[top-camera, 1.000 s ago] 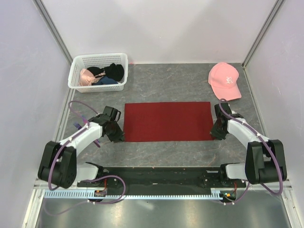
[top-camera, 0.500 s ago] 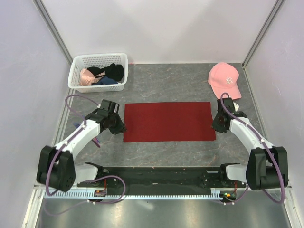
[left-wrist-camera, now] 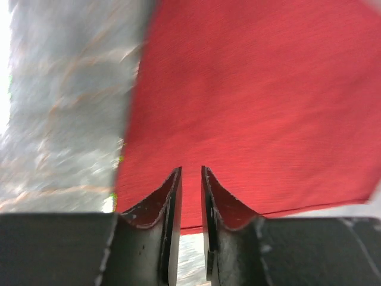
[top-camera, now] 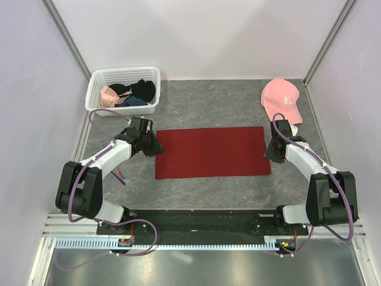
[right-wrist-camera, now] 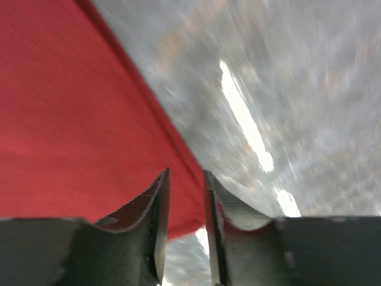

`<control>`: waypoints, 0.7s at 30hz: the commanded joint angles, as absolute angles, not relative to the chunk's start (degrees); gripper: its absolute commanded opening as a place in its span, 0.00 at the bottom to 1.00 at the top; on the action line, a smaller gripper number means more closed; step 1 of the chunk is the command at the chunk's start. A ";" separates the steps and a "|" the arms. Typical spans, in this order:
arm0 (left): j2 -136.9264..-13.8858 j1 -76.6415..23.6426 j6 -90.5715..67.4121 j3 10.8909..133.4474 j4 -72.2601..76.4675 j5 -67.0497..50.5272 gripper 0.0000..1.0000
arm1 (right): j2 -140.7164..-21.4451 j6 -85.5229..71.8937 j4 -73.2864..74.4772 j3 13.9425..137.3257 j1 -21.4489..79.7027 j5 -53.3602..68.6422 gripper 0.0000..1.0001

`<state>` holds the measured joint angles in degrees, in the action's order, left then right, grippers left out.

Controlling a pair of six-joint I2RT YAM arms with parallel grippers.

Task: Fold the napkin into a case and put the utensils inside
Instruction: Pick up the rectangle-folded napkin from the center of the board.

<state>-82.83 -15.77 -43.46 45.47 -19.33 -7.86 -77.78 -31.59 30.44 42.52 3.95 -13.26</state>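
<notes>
As seen from the top external camera, the napkin lies flat and folded in half, a dark red rectangle at the middle of the grey table, long sides running left to right. The left gripper sits at its left short edge, about midway along. The right gripper sits at the right short edge, about midway along. A white basket of garments stands far-left, and a pink cap lies far-right. Both are well apart from the cloth.

Left wrist: the left gripper's fingers stand a narrow slit apart above the red cloth. The cloth shows through the slit. Nothing looks pinched. Bare table is to the left of the cloth edge.

Right wrist: the right gripper has its jaws parted by a similar slit, poised over the napkin's edge. The edge runs diagonally, with blurred table beyond it. No grip on the cloth is visible.
</notes>
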 commanded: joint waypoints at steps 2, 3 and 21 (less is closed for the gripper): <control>-89.10 -12.84 -41.65 57.46 -13.18 -12.21 0.18 | -84.18 -27.51 25.14 56.13 3.78 -12.22 0.38; -92.60 -12.40 -41.75 59.13 -13.36 -13.78 0.16 | -87.77 -27.51 24.96 57.64 3.78 -11.87 0.36; -110.14 -9.93 -33.32 74.44 -16.08 -7.13 0.15 | -107.15 -22.85 16.24 69.79 3.69 -9.93 0.35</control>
<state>-111.35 -9.61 -39.07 71.75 -14.94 -10.00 -108.90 -25.43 16.49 69.49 3.84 -10.15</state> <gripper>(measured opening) 0.132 0.319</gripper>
